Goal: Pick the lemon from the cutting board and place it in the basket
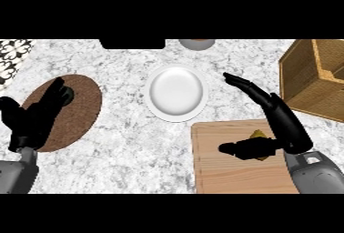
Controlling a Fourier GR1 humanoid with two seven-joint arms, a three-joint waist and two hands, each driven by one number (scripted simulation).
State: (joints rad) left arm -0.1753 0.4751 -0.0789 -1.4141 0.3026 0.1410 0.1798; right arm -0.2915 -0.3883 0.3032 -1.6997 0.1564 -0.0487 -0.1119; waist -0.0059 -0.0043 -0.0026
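Note:
A yellow lemon (258,134) lies on the light wooden cutting board (228,173) at the lower right, mostly hidden under my right hand (285,123). That hand hovers over it with its fingers stretched straight toward the white plate and its thumb (245,148) spread across the board in front of the lemon; it holds nothing. The wooden basket (316,77) stands at the right edge, just beyond the board's far corner. My left hand (33,113) rests open, fingers up, over the round brown mat at the left.
A white plate (176,92) sits mid-counter between mat and basket. The round brown mat (77,113) lies at left. A black object (132,43) and a grey round item (197,43) sit at the counter's far edge. A patterned tile patch (13,57) shows top left.

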